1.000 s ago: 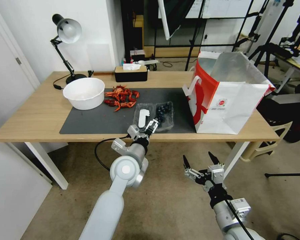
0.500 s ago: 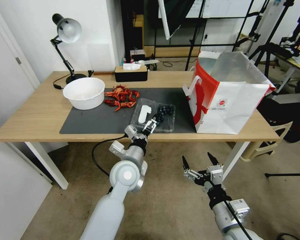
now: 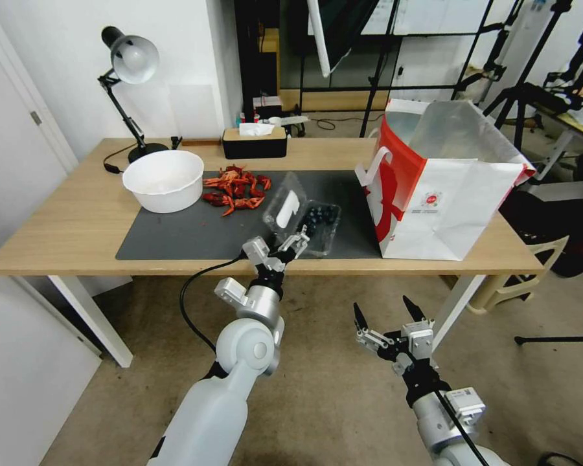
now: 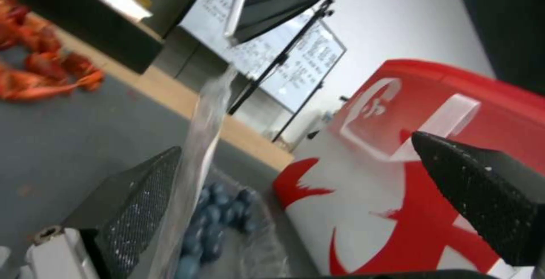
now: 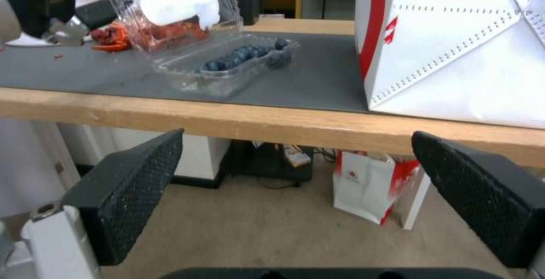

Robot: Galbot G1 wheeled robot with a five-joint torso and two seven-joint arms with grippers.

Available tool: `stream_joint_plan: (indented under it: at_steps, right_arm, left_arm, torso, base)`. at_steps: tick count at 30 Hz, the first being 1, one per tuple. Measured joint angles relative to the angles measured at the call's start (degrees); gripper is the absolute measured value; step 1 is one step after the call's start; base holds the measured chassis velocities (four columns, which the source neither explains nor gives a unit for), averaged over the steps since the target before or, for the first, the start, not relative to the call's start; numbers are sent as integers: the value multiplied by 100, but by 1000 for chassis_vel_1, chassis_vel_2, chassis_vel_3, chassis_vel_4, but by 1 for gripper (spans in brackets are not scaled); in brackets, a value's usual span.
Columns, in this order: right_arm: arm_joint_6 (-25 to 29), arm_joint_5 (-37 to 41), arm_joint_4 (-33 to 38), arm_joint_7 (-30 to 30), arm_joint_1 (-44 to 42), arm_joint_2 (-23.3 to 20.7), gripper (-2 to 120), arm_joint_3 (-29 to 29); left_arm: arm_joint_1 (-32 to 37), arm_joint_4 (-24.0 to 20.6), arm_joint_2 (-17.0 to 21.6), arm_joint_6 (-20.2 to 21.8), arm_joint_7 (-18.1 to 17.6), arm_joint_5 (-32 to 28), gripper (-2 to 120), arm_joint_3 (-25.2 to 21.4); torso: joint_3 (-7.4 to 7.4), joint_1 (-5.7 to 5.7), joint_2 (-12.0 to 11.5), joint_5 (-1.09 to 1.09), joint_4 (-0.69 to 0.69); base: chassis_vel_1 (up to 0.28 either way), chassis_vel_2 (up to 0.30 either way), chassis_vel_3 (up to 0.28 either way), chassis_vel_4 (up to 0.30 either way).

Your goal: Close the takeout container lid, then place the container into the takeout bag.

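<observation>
Nearest the camera, below the table edge and off to the right, the right gripper (image 3: 390, 315) just hangs w/ its fingers spread wide, nothing in it. A bit farther, at the near edge of the table (image 3: 78, 226), the left gripper (image 3: 275, 246) sits by the takeout container (image 3: 311, 220), fingers apart. In the left wrist view one finger pad (image 4: 133, 204) is right against the lid (image 4: 199, 151), other one well clear, so it's not clamped on anything. The lid (image 3: 285, 208) is tilted up roughly halfway, white label facing the left side, and the berry tray lies flat on the dark mat (image 3: 175, 230) w/ blueberries (image 5: 244, 53) in it. Right of that, near but apart, stands the takeout bag (image 3: 444, 181), upright and open at the top. Farther back left are red crayfish (image 3: 234, 189) and a white bowl (image 3: 164, 180), then a tissue box (image 3: 254, 142) and a desk lamp (image 3: 128, 84) at the far edge.
</observation>
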Motion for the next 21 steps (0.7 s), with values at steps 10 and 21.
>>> stream_joint_plan:
  at_steps: [10, 21]
  right_arm:
    - [14, -5, 61, 10, -38, -8, 100, 55]
    - [31, 9, 98, 15, -67, -20, 100, 155]
  left_arm:
    - [-231, 9, 111, 487, 619, -869, 100, 220]
    - [-716, 277, 67, 967, 566, -1811, 100, 626]
  torso:
    - [0, 0, 0, 1, 0]
    - [0, 0, 0, 1, 0]
  base:
    - [0, 0, 0, 0]
    - [0, 0, 0, 0]
